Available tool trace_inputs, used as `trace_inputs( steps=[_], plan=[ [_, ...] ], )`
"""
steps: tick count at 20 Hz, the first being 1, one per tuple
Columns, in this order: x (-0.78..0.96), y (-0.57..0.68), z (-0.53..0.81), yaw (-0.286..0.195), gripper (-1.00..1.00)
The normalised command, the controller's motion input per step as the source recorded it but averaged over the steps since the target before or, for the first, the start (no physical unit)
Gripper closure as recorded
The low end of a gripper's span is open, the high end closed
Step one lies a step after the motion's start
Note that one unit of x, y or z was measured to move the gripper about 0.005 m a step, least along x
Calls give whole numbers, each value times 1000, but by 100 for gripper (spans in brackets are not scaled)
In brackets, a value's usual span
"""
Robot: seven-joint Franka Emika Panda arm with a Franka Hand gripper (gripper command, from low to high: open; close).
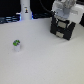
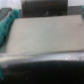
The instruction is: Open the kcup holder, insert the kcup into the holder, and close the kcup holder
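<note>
One small white cup-shaped kcup (image 1: 16, 45) with a green top stands alone on the pale table (image 1: 45, 62), at the exterior view's left and rather near the camera. Far behind it, a little more to the right, a tall white bottle-like object (image 1: 25, 10) with dark marks stands at the far edge of the table, beside some dark and blue things that are too blurred to name. More to the right, at the far right of the scene, sits the black boxy kcup holder (image 1: 62, 28) with pale grey handles on its front; its drawers look closed, though the picture is soft. The white robot arm (image 1: 66, 8) is just above the holder and partly covers its top. The gripper itself is hidden there, so I cannot tell how wide its pincer is or whether it grips anything. The kcup is well apart from both the holder and the arm. The wrist view shows a blurred flat grey surface (image 2: 42, 37) with dark edges, and green-teal shapes along the left side.
</note>
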Motion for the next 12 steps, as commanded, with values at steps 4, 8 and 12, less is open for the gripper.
trace_inputs(
  steps=[4, 8, 12],
  plan=[
    [959, -179, 308, -56, 100],
    [983, -227, 287, -58, 100],
    [991, -244, 251, -57, 100]
  ],
)
